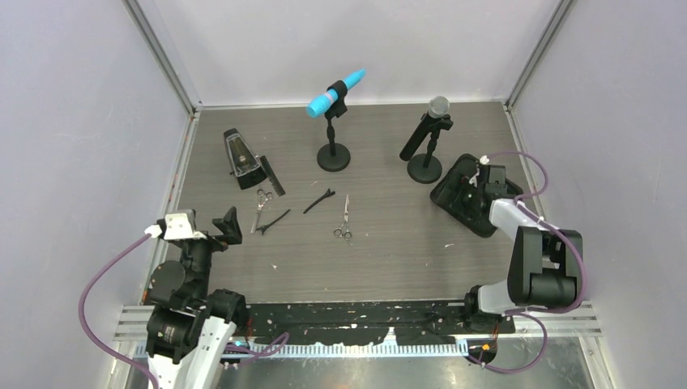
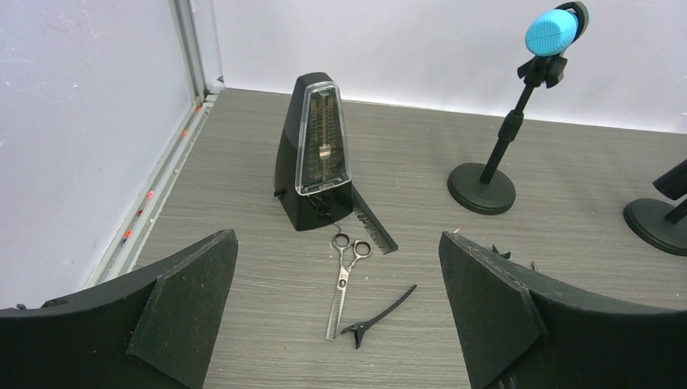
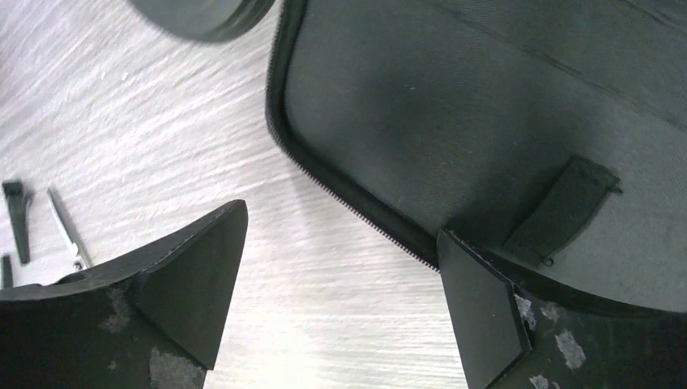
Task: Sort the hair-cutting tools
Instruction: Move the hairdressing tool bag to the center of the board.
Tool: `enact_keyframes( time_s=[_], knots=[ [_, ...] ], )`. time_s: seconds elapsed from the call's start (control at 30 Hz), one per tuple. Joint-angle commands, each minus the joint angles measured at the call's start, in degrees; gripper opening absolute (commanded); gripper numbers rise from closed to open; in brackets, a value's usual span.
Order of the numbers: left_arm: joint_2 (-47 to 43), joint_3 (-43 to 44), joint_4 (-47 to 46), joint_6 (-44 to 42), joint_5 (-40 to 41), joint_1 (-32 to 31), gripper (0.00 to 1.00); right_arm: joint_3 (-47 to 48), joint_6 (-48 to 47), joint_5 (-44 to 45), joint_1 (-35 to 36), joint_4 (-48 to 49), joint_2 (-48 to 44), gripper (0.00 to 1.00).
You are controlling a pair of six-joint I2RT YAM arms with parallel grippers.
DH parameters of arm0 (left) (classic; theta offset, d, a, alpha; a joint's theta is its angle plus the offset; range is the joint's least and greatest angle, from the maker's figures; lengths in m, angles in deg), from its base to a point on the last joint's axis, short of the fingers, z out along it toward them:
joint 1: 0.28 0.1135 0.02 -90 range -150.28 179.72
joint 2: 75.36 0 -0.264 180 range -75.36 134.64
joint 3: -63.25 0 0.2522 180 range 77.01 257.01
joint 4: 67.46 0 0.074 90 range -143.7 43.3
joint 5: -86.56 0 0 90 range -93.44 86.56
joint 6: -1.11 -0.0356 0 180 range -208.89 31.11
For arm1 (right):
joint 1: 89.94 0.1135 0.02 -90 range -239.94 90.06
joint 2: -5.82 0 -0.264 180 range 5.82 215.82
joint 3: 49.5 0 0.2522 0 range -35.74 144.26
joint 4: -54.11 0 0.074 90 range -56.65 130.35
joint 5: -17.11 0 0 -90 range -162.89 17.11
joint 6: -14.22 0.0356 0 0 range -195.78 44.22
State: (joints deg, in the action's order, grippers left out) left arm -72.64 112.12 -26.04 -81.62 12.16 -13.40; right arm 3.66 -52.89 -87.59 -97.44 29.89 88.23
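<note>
Pale lavender walls [image 1: 340, 49] with aluminium corner posts [image 1: 162, 57] enclose a grey wood-grain tabletop [image 1: 389, 259] under even light.

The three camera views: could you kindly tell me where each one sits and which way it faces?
Top external: above and behind the bases, looking down on the table; left arm and right arm show.
Left wrist: raised, facing forward at the metronome and scissors; open left gripper frames it.
Right wrist: looking down at the zip case; open right gripper shows.
Shared: top and left wrist both show the metronome.
</note>
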Motion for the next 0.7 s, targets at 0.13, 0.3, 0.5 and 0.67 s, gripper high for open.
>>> enact_keyframes(
  time_s=[0.13,0.3,0.5,0.67],
  knots=[
    [1.1,0.7,-1.6,0.4,-1.0,-0.1,1.00,-7.4,3.4,-4.9,14.1,-7.5,-6.2,0.95],
    [2.4,0.9,-1.7,0.4,-1.8,-0.2,1.00,-12.0,8.1,-6.3,24.3,-6.7,-12.0,0.95],
    [3.4,1.0,-1.7,0.4,-2.5,-0.1,1.00,-11.0,8.8,-7.5,37.3,-3.8,-9.8,0.95],
    [5.0,1.0,-1.6,0.4,-3.4,-0.2,1.00,-6.0,4.2,-10.8,43.6,-4.4,-3.7,0.95]
  ],
)
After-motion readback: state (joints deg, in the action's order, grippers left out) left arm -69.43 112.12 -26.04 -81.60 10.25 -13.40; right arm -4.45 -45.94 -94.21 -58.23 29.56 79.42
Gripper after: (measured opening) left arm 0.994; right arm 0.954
